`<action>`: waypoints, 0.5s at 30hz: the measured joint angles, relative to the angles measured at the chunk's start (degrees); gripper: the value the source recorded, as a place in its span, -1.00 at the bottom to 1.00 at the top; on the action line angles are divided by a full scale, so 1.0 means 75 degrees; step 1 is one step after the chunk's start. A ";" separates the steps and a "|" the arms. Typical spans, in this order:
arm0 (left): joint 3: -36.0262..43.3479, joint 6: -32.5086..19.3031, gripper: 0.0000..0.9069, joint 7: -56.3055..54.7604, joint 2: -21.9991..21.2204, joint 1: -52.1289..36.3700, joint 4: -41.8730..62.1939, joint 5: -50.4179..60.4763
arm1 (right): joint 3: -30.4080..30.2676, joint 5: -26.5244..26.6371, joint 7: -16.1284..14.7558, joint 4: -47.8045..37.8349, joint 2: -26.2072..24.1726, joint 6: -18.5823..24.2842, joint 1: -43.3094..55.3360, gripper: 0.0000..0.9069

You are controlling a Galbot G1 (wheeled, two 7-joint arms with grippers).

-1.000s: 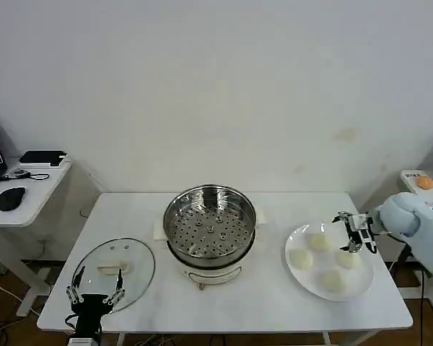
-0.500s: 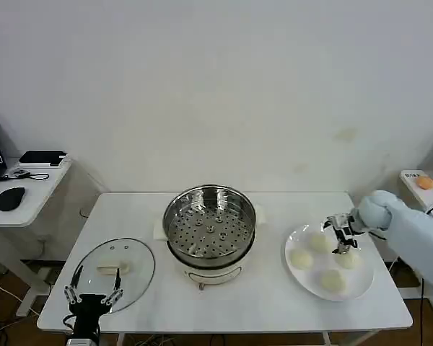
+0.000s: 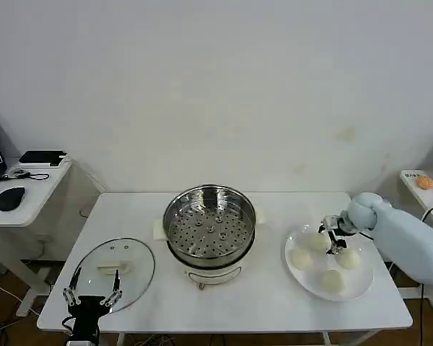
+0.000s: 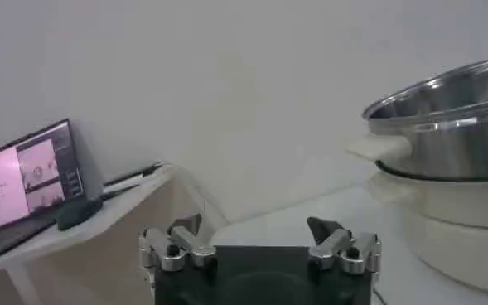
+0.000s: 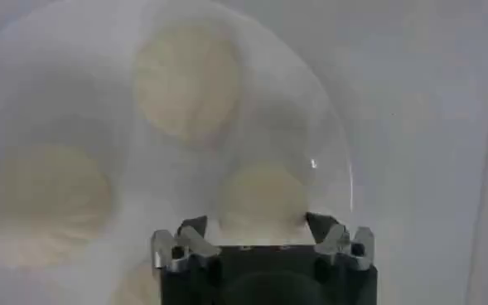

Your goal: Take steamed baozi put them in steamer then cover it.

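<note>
Steamed baozi [image 3: 318,242], four small round cream-white buns, lay on a flat white plate [image 3: 363,284] at the right of the white bench [image 3: 267,303]. Jaws spread, the right gripper [image 3: 333,234] hovered over the bun at the back of the plate. Buns likely soft and light; pinch gently across the middle. By the round clear glass cover [image 3: 114,268], the left gripper [image 3: 93,296] waited, jaws apart.

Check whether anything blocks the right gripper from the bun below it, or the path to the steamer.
Nothing visible does. The right gripper, jaws open, sits above a round cream-white bun on the white plate; the shiny stainless-steel steamer stands uncovered.
</note>
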 measured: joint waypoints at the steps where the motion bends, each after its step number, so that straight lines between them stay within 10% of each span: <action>1: 0.0000 -0.0005 1.00 -0.0006 0.0000 0.0004 -0.0001 0.0003 | 0.0003 0.0008 0.0000 -0.0007 0.0008 0.0003 0.0009 0.47; 15: 0.0114 0.0003 1.00 -0.0008 0.0013 -0.0036 0.0003 0.0029 | -0.0197 0.0392 -0.0156 0.0389 -0.0265 -0.0002 0.0443 0.40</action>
